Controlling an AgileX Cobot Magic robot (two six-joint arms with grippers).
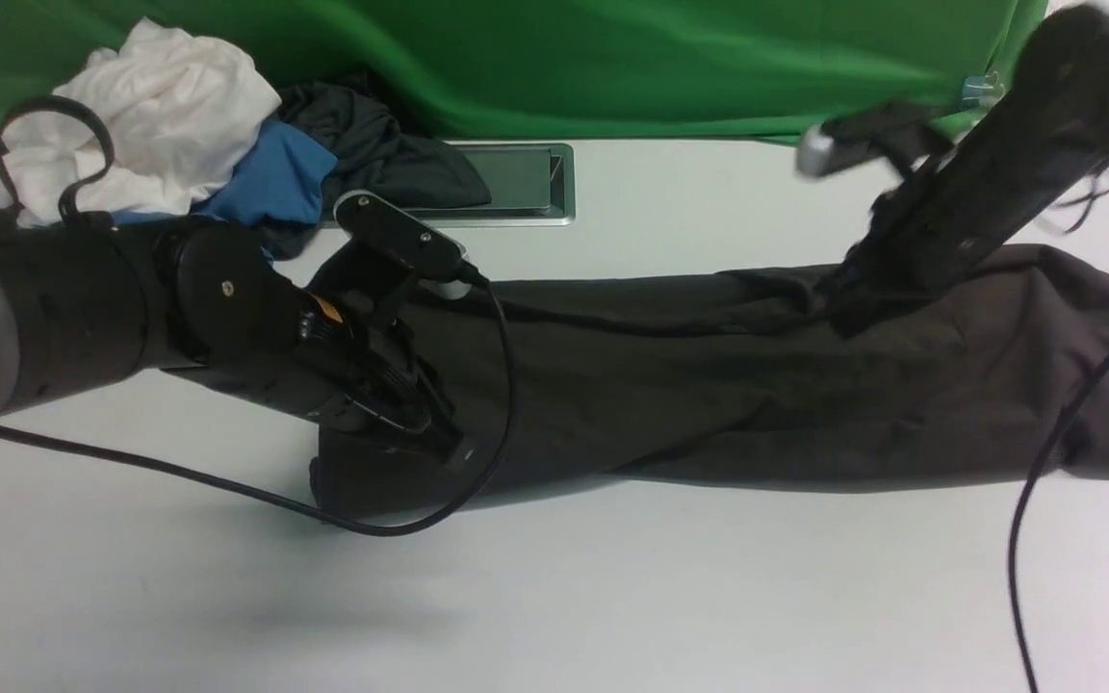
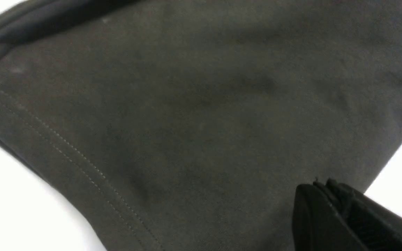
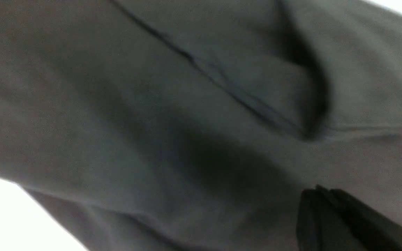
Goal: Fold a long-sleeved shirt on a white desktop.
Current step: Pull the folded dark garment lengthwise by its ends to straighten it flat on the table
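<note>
The long-sleeved shirt (image 1: 709, 385) lies across the white desktop (image 1: 612, 597) as a long black-brown band from left to right. My left gripper (image 1: 449, 448) is shut and sits low over the shirt's left end. In the left wrist view its closed tips (image 2: 321, 184) hover over the stitched hem cloth (image 2: 201, 104), with no cloth visibly between them. My right gripper (image 1: 848, 308) is shut at the shirt's far edge, right of centre; that arm looks blurred. In the right wrist view its closed tips (image 3: 321, 191) are over creased fabric (image 3: 152, 122). The logo and neck label are hidden.
A pile of other clothes stands at the back left: a white garment (image 1: 160, 106), a blue one (image 1: 275, 183) and a charcoal one (image 1: 391, 154). Beside it is the silver hatch (image 1: 526, 183). Green backdrop (image 1: 612, 58) behind. Black cables (image 1: 256, 491) (image 1: 1045, 462) trail over the table.
</note>
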